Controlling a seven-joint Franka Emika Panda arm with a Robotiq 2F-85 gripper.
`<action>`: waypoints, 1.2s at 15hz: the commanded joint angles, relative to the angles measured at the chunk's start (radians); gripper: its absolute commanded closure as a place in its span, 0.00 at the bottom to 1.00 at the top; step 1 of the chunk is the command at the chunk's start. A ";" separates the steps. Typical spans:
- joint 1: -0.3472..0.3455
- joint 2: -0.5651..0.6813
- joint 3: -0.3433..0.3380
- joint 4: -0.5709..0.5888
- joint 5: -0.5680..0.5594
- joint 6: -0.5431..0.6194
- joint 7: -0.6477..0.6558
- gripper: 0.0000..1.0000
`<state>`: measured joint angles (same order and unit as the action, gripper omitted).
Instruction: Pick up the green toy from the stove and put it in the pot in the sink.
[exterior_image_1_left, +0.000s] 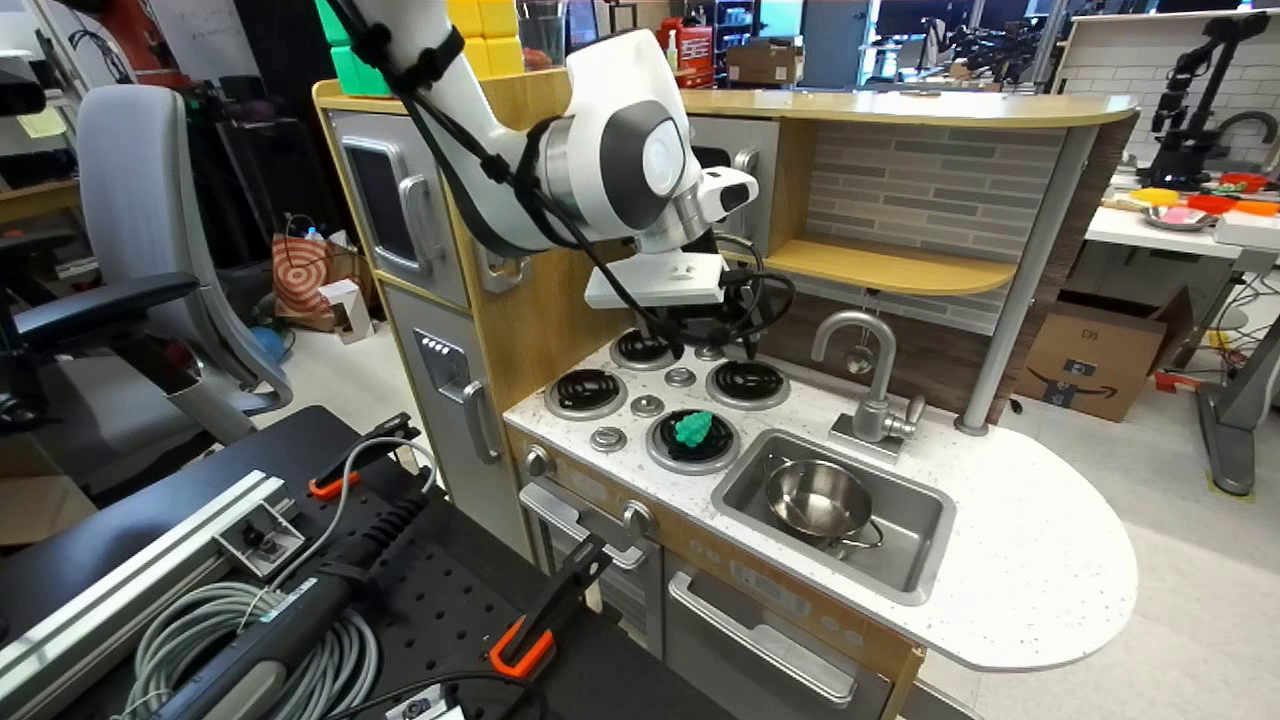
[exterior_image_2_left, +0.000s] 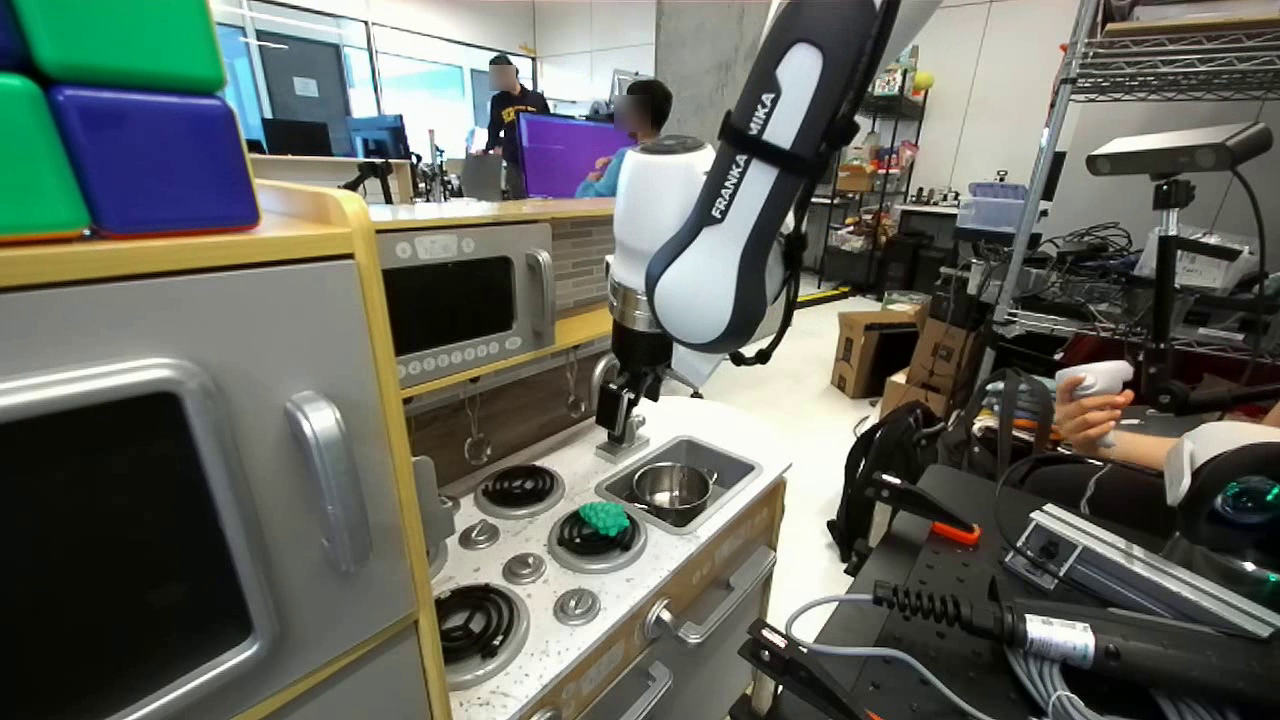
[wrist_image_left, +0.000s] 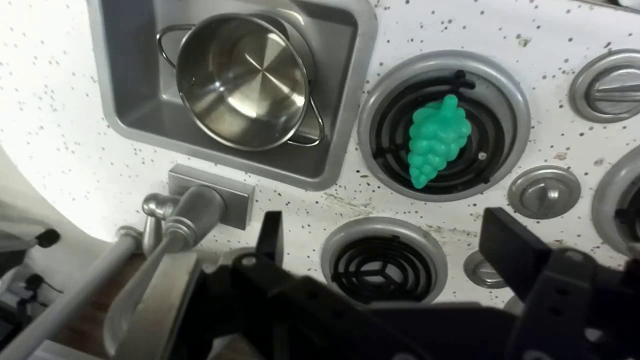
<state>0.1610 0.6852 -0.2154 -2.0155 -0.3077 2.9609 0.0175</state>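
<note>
The green toy (wrist_image_left: 437, 132), shaped like a bunch of grapes, lies on a black burner beside the sink, on the white stove (wrist_image_left: 550, 137). It also shows in both exterior views (exterior_image_1_left: 693, 429) (exterior_image_2_left: 604, 518). The shiny steel pot (wrist_image_left: 245, 85) stands in the grey sink (wrist_image_left: 350, 115); its open top faces up and its inside looks empty. The pot shows in both exterior views (exterior_image_1_left: 815, 495) (exterior_image_2_left: 672, 488). My gripper (wrist_image_left: 382, 212) is open with nothing between its fingers. It hangs above the rear of the stove (exterior_image_1_left: 712, 345), behind and apart from the toy.
The curved faucet (exterior_image_1_left: 872, 370) rises behind the sink, close to my gripper in an exterior view (exterior_image_2_left: 612, 415). A yellow shelf (exterior_image_1_left: 890, 270) and a toy microwave (exterior_image_2_left: 460, 300) stand at the back. Several stove knobs (exterior_image_1_left: 609, 438) sit between the burners. A tall cabinet (exterior_image_1_left: 540, 330) flanks the stove.
</note>
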 joint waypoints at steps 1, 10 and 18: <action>-0.002 0.026 0.010 0.042 0.002 -0.028 -0.041 0.00; -0.126 0.126 0.191 0.143 0.128 -0.093 -0.103 0.00; -0.118 0.191 0.195 0.171 0.217 -0.029 -0.026 0.00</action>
<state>0.0260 0.8406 0.0019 -1.8782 -0.1125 2.9019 -0.0384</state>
